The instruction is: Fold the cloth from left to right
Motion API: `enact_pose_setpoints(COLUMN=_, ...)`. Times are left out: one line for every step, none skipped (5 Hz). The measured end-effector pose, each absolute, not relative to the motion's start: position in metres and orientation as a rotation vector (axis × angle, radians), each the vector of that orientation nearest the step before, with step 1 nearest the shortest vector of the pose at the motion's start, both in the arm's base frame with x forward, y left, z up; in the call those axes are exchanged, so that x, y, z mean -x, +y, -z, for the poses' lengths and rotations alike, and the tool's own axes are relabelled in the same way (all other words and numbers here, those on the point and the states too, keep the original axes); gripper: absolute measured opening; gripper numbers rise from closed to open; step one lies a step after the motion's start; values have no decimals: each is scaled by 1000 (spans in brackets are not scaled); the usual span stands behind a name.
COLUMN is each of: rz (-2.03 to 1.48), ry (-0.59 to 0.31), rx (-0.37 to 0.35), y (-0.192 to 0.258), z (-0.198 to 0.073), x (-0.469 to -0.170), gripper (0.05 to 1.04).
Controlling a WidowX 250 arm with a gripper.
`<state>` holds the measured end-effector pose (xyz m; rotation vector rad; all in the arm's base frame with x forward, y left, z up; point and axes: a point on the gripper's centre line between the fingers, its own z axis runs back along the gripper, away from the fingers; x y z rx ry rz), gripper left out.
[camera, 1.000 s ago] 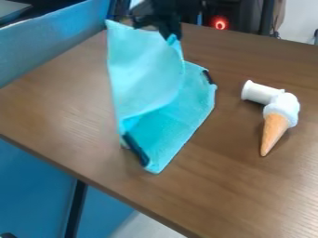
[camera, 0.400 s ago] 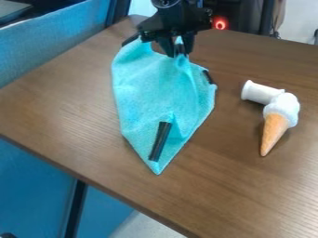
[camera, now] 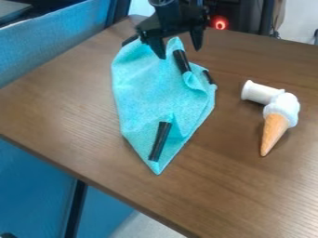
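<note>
1. Nearest the camera, past the wooden table's [camera: 93,153] front edge, the cloth [camera: 146,97] comes to a point, lying flat enough on the wood. A dark strip [camera: 160,141] shows on top of it near that tip, so I take this part for turned-over underside.
2. A little farther back, well apart on the right of the view, lie an ice-cream toy [camera: 274,130], cone towards the camera, and a white cylinder [camera: 260,92], touching it or just beside it. Neither is in my way.
3. Farther on, the cloth widens and wrinkles. A second dark strip [camera: 181,61] lies aslant near its upper end, with a small raised pucker beside it.
4. At that far end is my gripper [camera: 181,53], pointing down, its fingers spread well apart with nothing between them. One tip shows against the cloth, the other against bare wood just beyond its edge. How high they hang above the surface I cannot tell.
5. My judgement: the fold is laid over and the step in hand is clearing away from it. The next move calls for a straight lift, fingers kept wide, so neither tip drags the loose corner back. The pucker might want a light press afterwards.
6. Farthest off, behind the table, a red light [camera: 220,23] glows.
</note>
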<state>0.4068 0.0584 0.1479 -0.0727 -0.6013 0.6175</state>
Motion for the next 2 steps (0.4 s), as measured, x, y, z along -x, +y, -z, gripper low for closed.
enact_pose_setpoints(rz=-589, ry=-571, rx=124, y=66, z=-150, x=-402, gripper=1001)
enact_pose_setpoints(rz=-559, ry=-585, rx=154, y=86, z=-185, x=-380, gripper=1001)
